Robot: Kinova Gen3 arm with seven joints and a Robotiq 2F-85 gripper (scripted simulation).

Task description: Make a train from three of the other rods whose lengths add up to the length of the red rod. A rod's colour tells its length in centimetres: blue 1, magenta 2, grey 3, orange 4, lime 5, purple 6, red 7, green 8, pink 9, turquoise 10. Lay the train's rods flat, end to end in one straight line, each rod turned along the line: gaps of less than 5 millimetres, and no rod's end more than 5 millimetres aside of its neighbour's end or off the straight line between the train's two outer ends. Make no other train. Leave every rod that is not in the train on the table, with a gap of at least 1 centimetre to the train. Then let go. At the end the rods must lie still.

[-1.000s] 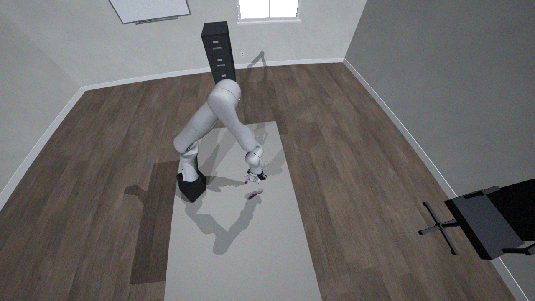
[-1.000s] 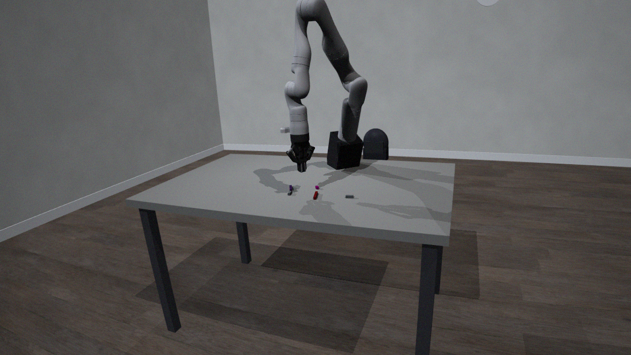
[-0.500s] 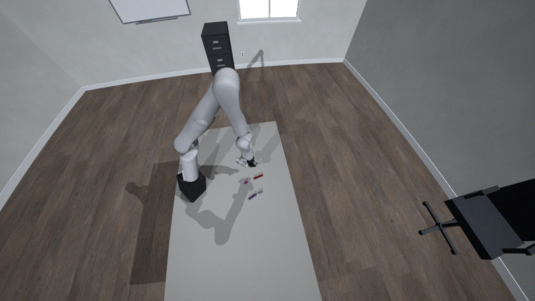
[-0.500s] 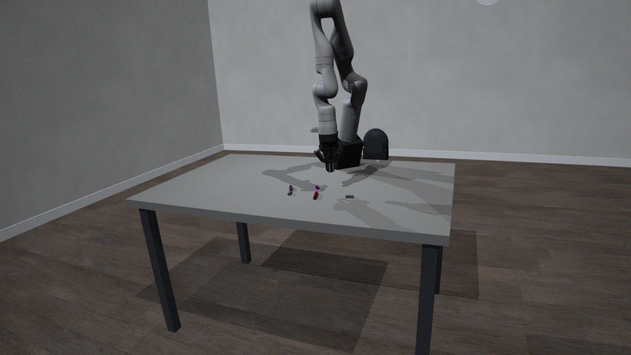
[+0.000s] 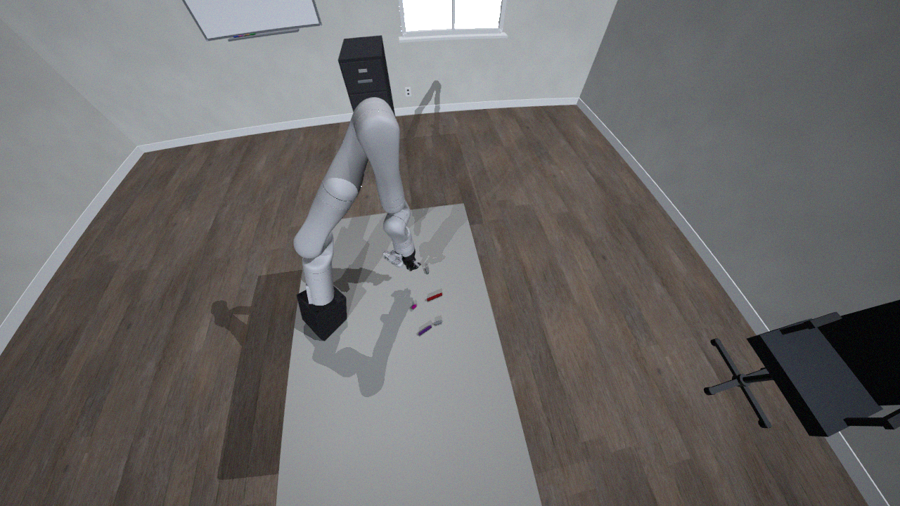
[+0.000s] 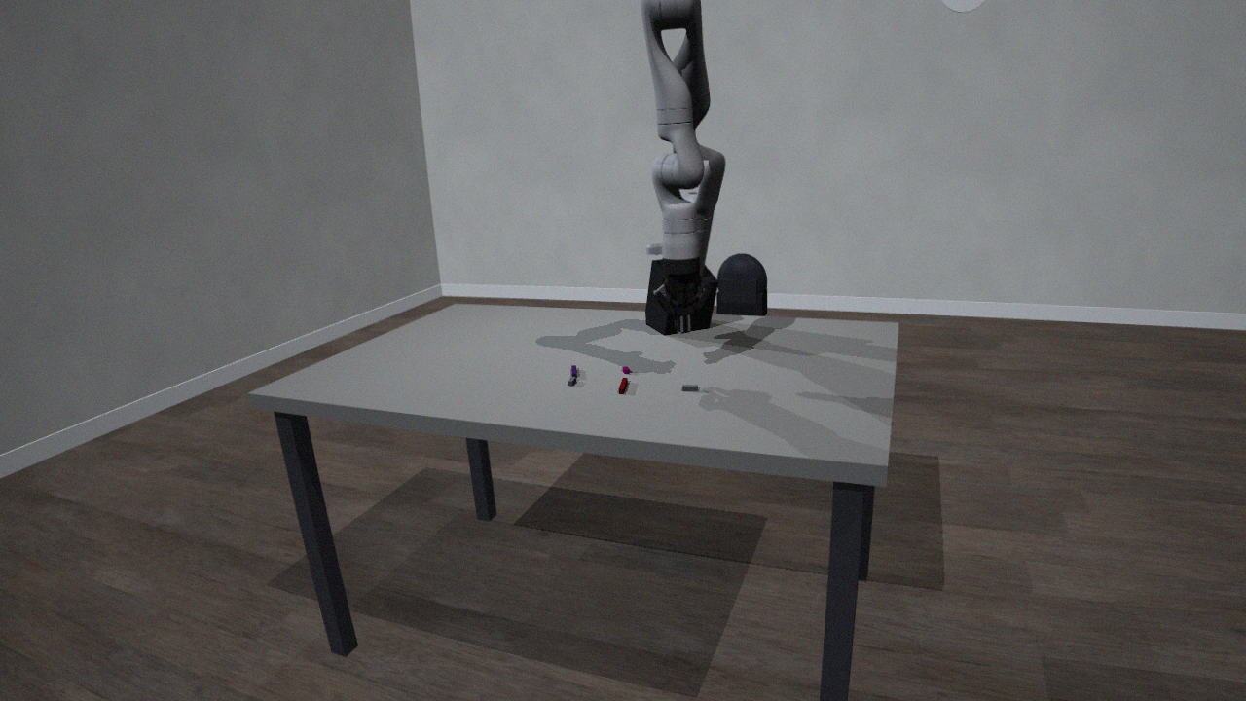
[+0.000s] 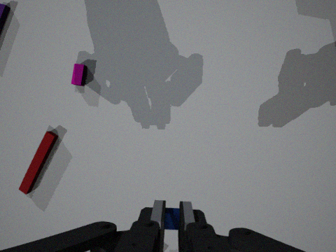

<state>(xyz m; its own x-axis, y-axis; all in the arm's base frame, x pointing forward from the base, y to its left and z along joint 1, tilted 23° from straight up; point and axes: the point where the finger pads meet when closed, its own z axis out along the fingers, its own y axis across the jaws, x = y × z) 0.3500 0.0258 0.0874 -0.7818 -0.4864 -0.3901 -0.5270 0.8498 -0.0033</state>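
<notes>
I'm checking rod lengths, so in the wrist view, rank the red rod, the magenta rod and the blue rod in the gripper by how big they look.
1. red rod, clearly longest.
2. magenta rod and blue rod: unranked. Both look small, and the blue one sits nearer the camera, partly hidden by the fingers of the gripper.

Six rods show in all: one blue rod, pinched in the single gripper, one red rod, one magenta rod at twelve o'clock of the red in the exterior view, one purple rod, and two grey. One grey rod lies by the purple at nine o'clock, the other grey rod at three o'clock. One table bears them.
</notes>
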